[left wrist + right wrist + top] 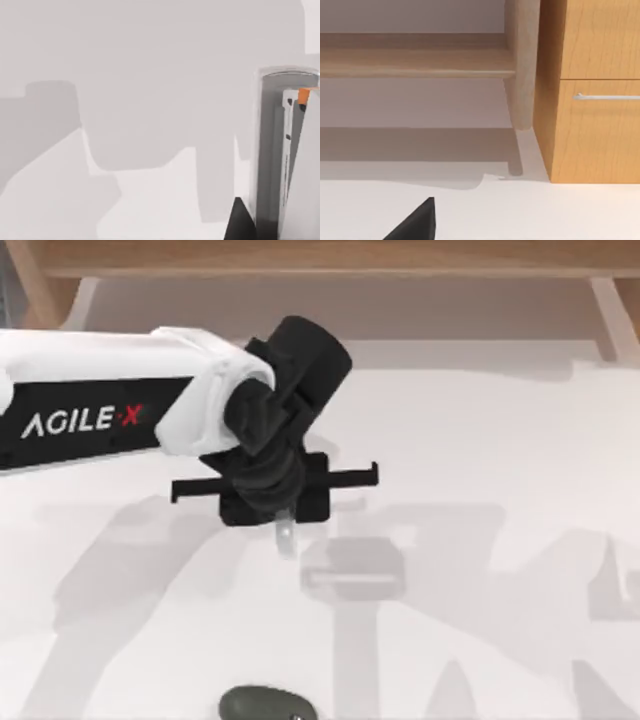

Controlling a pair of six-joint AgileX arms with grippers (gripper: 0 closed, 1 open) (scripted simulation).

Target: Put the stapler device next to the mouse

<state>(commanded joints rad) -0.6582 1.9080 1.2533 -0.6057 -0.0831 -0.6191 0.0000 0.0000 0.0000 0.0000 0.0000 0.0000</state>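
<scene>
Stapler (286,537): white-silver, held in the left gripper (283,525), fingers closed on it, one end poking out below the wrist; lifted above mid-table, judging by its shadow set off to the right.
Mouse (268,705): dark oval at the table's (500,440) near edge, well apart from the stapler.
Right arm: parked, facing a wooden cabinet (590,125); its fingers cannot be told.
Risks: stapler slipping or pivoting in the pinch during transport; descending onto or nudging the mouse; release too far off.
</scene>
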